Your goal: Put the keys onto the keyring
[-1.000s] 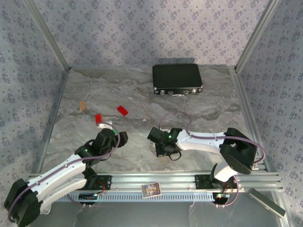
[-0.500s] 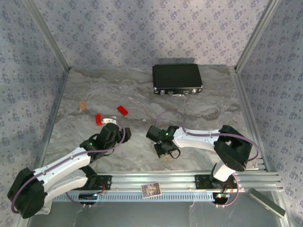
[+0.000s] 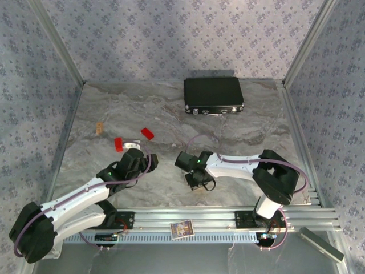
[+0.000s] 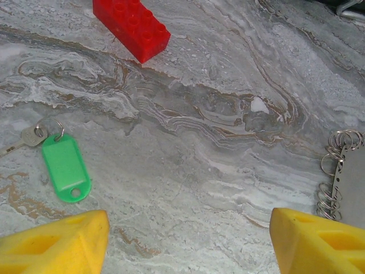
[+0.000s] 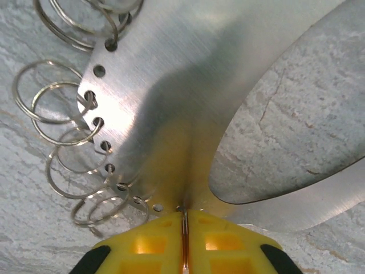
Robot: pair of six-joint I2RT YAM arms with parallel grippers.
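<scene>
Top view. We find the left claw and the right claw both low over the grey marbled bench, near its front. We count two small red studded plastic blocks and one black rectangular case at the back. What the right claw grips is too small to tell here.

Left wrist view. The left claw is wide open and empty, its yellow fingertips spread over bare bench. One small silver key with a green plastic tag lies flat ahead on the left, one red block beyond it. At the right edge, well apart from the key, we see the flat silvery brushed-metal keyring.

Right wrist view. The right claw is closed tight, pinching the keyring's edge. We count about eleven holes along its rim and at least six small wire rings; none carries a key.

Our judgement: the keyring is secured and threading is not begun. Keys counted: one. Keys on the ring: zero.
</scene>
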